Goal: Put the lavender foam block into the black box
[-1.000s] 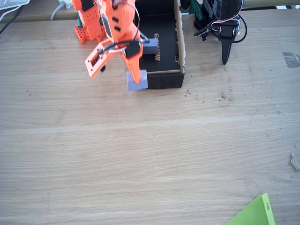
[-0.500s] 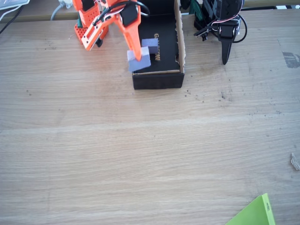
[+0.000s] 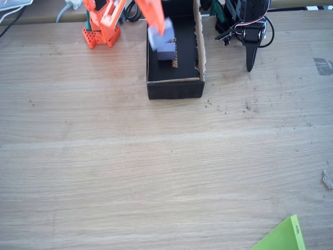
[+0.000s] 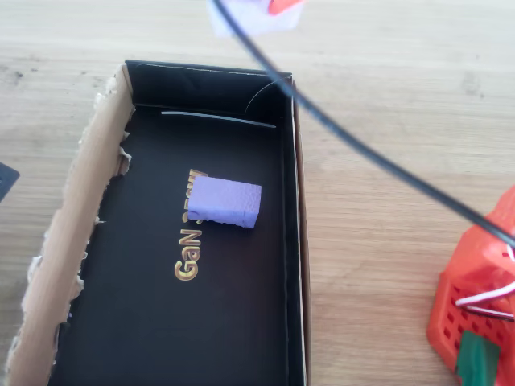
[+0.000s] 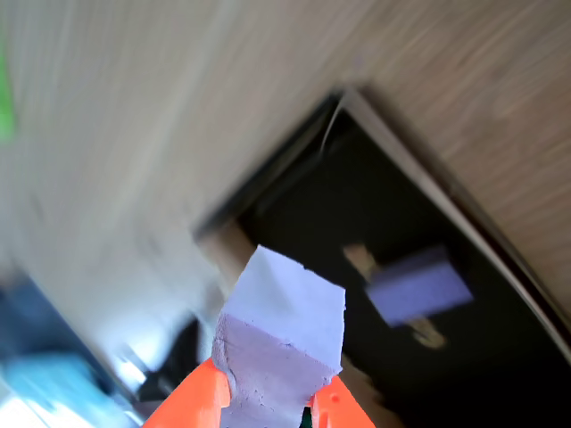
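My orange gripper (image 3: 157, 21) is shut on the pale lavender foam block (image 3: 161, 30) and holds it in the air over the black box (image 3: 174, 88). In the wrist view the lavender foam block (image 5: 281, 330) sits between two orange fingertips (image 5: 192, 401), with the black box (image 5: 357, 205) open below. From overhead, the block (image 4: 249, 18) hangs at the top edge, over the back part of the box (image 4: 294, 241). A second, darker lavender block (image 4: 225, 201) lies on the box floor by the gold lettering.
The orange arm base (image 3: 99, 31) stands left of the box. One box wall (image 4: 72, 241) is torn brown cardboard. A black cable (image 4: 362, 145) crosses the overhead view. A green sheet (image 3: 283, 237) lies at the table's near right corner.
The gripper rose from the table by the box's front left corner, carried the block up over the front wall, and now holds it higher and farther back above the box.
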